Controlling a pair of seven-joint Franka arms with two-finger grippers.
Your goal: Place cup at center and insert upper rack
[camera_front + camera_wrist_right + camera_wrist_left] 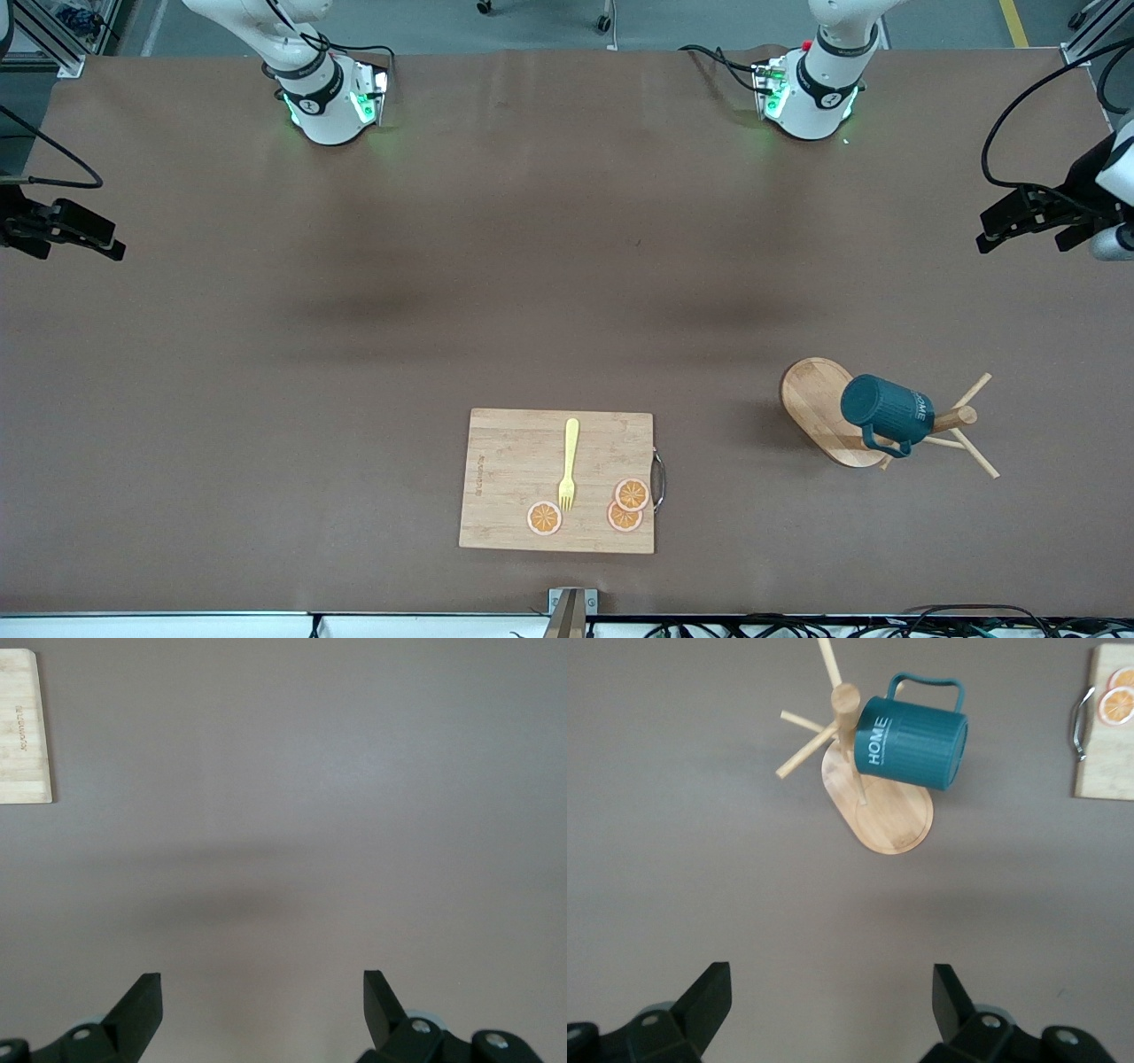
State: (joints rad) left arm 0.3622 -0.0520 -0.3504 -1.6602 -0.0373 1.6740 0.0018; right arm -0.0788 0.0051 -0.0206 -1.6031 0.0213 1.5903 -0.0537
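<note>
A: Front view first — where does the cup sit?

B: It hangs on the upper rack, slung on one of the pegs near the top of the post, above the oval base. The rack stands on the brown table toward the left arm's end, in the part of the table near the front camera.

A: Does the left wrist view agree?

B: Yes. There the cup shows white lettering reading HOME on its ribbed side, handle outward, and it leans against the post of the upper rack. Several thin pegs fan out from the post top.

A: And the end effectors?

B: The left end effector hovers over the table edge at the left arm's end; in its wrist view its fingers are spread wide, holding nothing. The right end effector hovers over the table edge at the right arm's end, fingers likewise wide apart and empty. Both are well apart from the cup.

A: Anything else on the table?

B: A cutting board lies near the front camera, about midway along the table, carrying a yellow fork and three orange slices. A metal handle is on the board's edge toward the rack.
</note>
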